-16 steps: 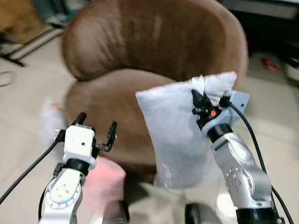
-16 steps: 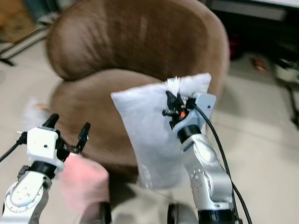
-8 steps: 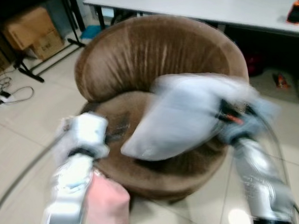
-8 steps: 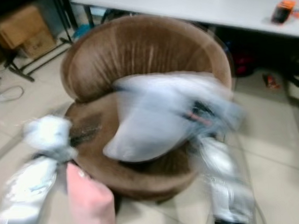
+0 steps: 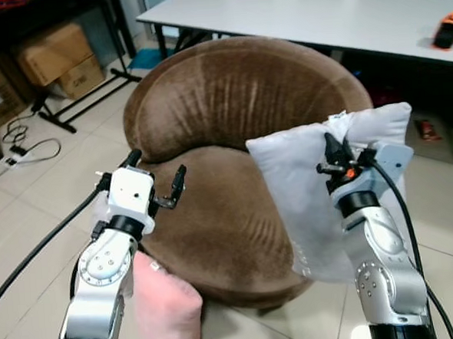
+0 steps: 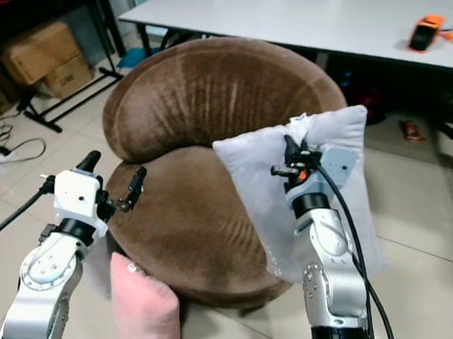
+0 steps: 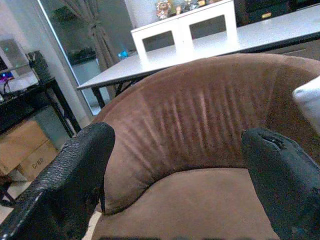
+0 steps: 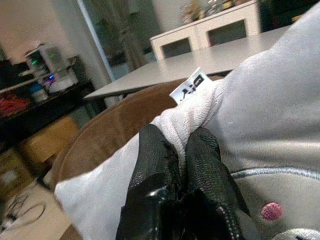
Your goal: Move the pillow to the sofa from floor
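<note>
A white pillow point(image 5: 304, 180) hangs upright at the right edge of the round brown sofa chair point(image 5: 230, 100). My right gripper point(image 5: 333, 154) is shut on the pillow's top seam, with its black fingers point(image 8: 160, 165) pinching the white fabric beside a small label point(image 8: 192, 86). The pillow's lower end dangles over the chair's right side, above the floor. Over the left part of the seat my left gripper point(image 5: 156, 180) stands open, holding nothing. Its two black fingers point(image 7: 75, 175) frame the chair's backrest point(image 7: 200, 120).
A pink cushion point(image 5: 164, 308) lies low by my left arm at the chair's front. A long white table point(image 5: 309, 14) stands behind the chair with an orange object point(image 5: 449, 29) on it. Cardboard boxes point(image 5: 54, 57) and cables point(image 5: 25, 147) lie at the far left on the tiled floor.
The camera has lifted and steadied, so the chair's back and the table are in view. The pillow swung sideways over the seat half a second ago and now hangs upright again in my right gripper.
</note>
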`<state>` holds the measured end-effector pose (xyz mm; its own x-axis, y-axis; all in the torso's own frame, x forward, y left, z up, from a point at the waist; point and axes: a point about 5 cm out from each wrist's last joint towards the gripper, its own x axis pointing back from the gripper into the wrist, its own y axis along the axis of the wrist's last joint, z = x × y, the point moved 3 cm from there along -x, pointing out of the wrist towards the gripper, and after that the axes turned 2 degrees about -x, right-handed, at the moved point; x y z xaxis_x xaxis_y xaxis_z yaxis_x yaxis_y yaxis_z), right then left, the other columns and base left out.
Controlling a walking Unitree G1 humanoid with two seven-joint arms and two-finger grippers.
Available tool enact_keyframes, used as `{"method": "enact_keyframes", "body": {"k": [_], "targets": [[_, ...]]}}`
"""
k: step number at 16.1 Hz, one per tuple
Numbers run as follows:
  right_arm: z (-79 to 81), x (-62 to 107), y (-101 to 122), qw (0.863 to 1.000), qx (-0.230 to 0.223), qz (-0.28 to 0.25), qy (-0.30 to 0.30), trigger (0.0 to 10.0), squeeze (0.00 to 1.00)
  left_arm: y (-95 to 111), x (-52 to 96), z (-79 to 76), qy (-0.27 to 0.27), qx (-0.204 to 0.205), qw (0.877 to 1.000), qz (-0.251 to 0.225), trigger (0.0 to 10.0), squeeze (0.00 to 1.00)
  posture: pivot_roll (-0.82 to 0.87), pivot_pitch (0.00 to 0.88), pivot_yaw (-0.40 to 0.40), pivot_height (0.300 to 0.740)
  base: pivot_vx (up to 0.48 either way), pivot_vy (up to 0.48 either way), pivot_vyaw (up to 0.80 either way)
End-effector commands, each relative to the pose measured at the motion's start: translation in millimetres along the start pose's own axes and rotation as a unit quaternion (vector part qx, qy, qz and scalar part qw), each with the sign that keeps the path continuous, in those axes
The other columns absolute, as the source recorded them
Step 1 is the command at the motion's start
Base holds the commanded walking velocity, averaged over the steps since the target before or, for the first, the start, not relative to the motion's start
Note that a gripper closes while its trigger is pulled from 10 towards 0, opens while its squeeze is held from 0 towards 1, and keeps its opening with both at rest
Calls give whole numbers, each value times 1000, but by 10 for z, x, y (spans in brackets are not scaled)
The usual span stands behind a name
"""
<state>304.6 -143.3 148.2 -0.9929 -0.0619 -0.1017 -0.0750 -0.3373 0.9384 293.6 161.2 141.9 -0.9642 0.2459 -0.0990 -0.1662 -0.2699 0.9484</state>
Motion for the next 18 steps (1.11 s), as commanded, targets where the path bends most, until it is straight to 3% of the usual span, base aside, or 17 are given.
{"method": "enact_keyframes", "body": {"k": [1,6,8,10,15,18], "targets": [[105,-3,-18,1000,-2,8,30,10000,0,10,-6,29,6,-6,1000,-2,10000,514,15,0,48,740,0,-277,0],[193,38,-96,998,-10,12,60,10000,0,7,62,54,15,12,1000,-4,10000,514,26,0,36,740,0,0,0],[224,42,-116,998,-19,19,65,10000,0,14,90,68,10,15,1000,-6,10000,529,30,2,29,740,0,0,625],[196,21,-123,998,-19,19,52,10000,0,13,102,74,10,17,1000,-4,10000,533,31,3,29,740,307,0,700],[71,-6,-104,999,-25,11,25,10000,0,5,99,51,1,18,1000,-1,10000,533,34,8,36,740,325,0,0],[27,-19,-107,1000,-12,12,16,10000,0,3,86,53,-3,18,1000,-1,10000,533,36,6,40,740,321,0,-800]]}}
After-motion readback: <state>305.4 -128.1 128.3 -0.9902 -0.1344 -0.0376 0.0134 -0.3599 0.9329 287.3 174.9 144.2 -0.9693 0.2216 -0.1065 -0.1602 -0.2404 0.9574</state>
